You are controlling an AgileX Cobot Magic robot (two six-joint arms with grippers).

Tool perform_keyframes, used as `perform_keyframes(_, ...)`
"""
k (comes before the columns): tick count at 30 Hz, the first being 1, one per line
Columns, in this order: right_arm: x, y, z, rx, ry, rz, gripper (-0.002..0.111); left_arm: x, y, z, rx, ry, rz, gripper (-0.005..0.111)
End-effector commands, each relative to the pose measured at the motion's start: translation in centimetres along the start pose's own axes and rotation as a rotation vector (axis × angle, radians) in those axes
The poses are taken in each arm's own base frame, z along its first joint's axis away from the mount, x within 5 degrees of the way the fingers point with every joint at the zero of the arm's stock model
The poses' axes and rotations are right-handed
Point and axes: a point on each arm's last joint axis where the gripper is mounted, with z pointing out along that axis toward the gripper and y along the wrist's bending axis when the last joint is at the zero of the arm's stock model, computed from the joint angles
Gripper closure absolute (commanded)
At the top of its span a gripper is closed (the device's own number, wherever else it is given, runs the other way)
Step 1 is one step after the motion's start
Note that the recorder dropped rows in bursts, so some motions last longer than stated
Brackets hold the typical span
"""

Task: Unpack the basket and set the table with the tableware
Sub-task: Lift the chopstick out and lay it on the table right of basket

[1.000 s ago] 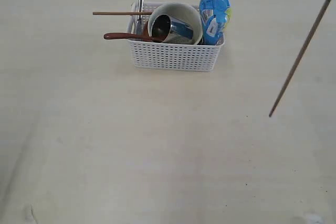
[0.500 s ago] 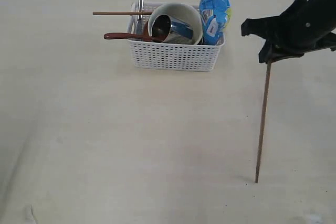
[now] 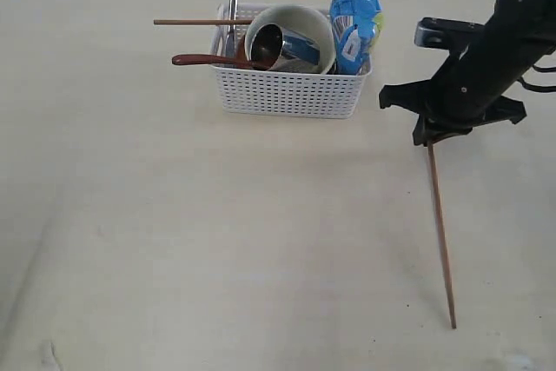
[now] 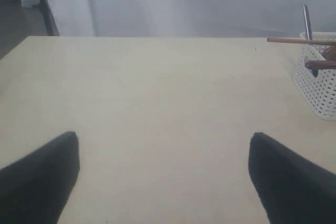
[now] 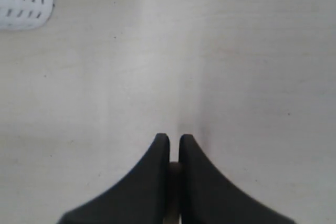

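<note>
Working from the table with the basket at its far side, I judge I am placing a chopstick to its right, right jaws pinched on its upper end, left jaws wide and empty; next, lay it flat, then release.

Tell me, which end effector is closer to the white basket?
Right. The right end effector, shut on a chopstick, sits just beside the basket. The left end effector is outside the exterior view, a stretch of table away.
</note>
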Motion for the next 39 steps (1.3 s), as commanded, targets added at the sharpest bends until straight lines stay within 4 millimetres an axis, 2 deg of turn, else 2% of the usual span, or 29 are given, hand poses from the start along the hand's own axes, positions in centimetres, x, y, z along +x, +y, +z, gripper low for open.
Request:
perform_keyframes(1, 0.2, 0.1, 1.0, 0.012, 0.025, -0.033, 0.109, 0.0, 0.0, 0.0, -0.002, -0.005, -0.005, 0.026)
perform_keyframes(5, 0.5, 1.3, 1.9, 0.008, 0.029, -0.069, 0.109, 0.0, 0.0, 0.0, -0.002, -0.005, -0.005, 0.026)
perform_keyframes(9, 0.0, 2.4, 1.9, -0.004, -0.040, -0.090, 0.108, 0.0, 0.0, 0.0, -0.002, -0.005, -0.005, 0.026)
perform_keyframes(20, -0.8, 1.0, 1.8, 0.009, -0.097, 0.002, 0.108, 0.0, 0.0, 0.0, -0.002, -0.005, -0.005, 0.026)
perform_keyframes(26, -0.8, 1.0, 1.8, 0.010, -0.095, -0.008, 0.108, 0.0, 0.0, 0.0, -0.002, -0.005, -0.005, 0.026)
perform_keyframes(28, -0.8, 1.0, 1.8, 0.009, -0.102, -0.008, 0.101, 0.0, 0.0, 0.0, -0.002, -0.005, -0.005, 0.026)
perform_keyframes(33, -1.3, 1.0, 1.7, 0.005, -0.150, -0.007, 0.070, 0.0, 0.0, 0.0, -0.002, -0.006, -0.002, 0.026)
perform_keyframes(35, -1.5, 1.0, 1.7, 0.003, -0.170, -0.007, 0.067, 0.0, 0.0, 0.0, -0.002, -0.006, -0.002, 0.026)
perform_keyframes(39, -2.0, 1.1, 1.2, -0.001, -0.191, -0.005, 0.067, 0.0, 0.0, 0.0, -0.002, -0.006, -0.002, 0.026)
